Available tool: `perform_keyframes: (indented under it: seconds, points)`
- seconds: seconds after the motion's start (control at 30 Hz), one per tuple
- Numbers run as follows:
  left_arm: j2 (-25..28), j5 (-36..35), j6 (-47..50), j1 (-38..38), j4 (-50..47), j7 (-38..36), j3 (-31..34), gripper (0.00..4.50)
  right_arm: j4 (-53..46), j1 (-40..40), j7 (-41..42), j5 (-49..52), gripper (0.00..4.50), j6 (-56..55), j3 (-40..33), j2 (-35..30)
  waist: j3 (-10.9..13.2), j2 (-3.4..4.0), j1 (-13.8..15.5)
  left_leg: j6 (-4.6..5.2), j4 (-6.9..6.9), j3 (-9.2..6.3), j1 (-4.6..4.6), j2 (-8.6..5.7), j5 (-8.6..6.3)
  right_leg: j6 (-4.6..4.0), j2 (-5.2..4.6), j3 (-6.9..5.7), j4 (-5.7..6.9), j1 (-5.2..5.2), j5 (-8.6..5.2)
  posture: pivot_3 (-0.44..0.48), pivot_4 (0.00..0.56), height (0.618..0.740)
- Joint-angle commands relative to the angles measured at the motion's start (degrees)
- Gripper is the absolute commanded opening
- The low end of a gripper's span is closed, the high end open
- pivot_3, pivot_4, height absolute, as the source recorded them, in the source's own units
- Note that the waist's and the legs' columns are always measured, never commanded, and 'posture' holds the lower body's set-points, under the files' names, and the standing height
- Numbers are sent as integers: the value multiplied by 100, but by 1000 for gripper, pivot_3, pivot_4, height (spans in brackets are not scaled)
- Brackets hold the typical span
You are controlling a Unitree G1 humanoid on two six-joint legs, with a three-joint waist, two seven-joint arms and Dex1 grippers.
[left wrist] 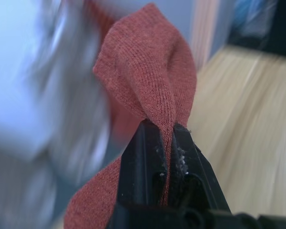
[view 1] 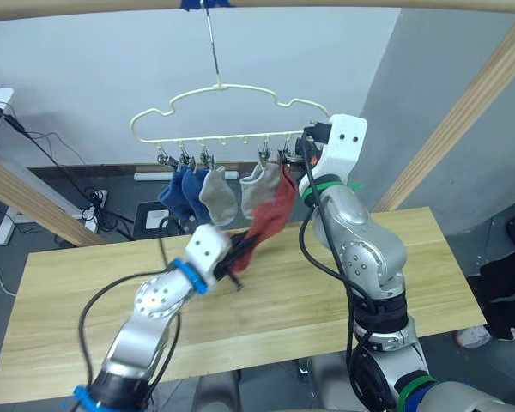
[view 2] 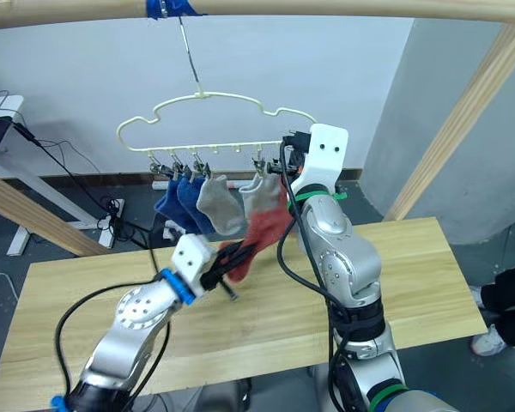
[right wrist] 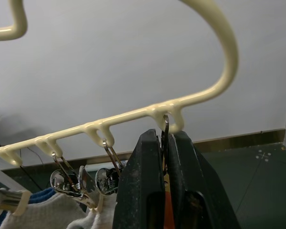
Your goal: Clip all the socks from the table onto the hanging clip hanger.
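Note:
The pale-yellow clip hanger (view 1: 232,88) hangs by its hook from the rail above the table (view 1: 412,257). Two blue socks (view 1: 180,193) and two light grey socks (view 1: 219,197) hang from its clips. A rust-red sock (view 1: 275,215) hangs near the hanger's right end, and my left gripper (view 1: 234,262) is shut on another rust-red sock in front of it. My right gripper (right wrist: 164,138) is raised at the hanger's right end. It is shut on the last metal clip (right wrist: 166,125), with red fabric showing low between its fingers.
A thick wooden rail (view 1: 326,4) with blue tape (view 1: 204,3) carries the hanger. Slanted wooden posts stand at the right (view 1: 463,120) and left (view 1: 26,202). Cables and a power strip (view 1: 94,219) lie on the floor behind the table. A person's shoe (view 1: 472,336) shows at the table's right end.

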Motion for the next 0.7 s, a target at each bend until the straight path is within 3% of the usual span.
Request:
perform_keyframes:
  seconds: [0.03, 0.33, 0.7]
  points:
    - [-289, 101, -242, -201, 320, 175, -106, 11, -258, -327, -26, 31, 0, -100, 9, 567, 0, 1, -42, 1, -1, 4, 2, 1, 0, -1, 2, 6, 1, -1, 1, -166, 229, 740]
    - [-1060, -275, 326, -599, 739, 395, -52, 11, -279, -362, -38, 23, 0, -78, -19, 541, -1, -1, -45, 2, 3, 22, 0, -2, -1, 13, 5, 31, 2, -7, 5, -182, 227, 740]
    - [-1393, -345, 551, -732, 843, 649, 104, 11, -294, -352, -39, 9, 0, -54, -10, 517, -2, -1, -112, 2, 5, 25, 2, -2, -1, 18, 9, 38, 3, -7, 5, -189, 229, 740]
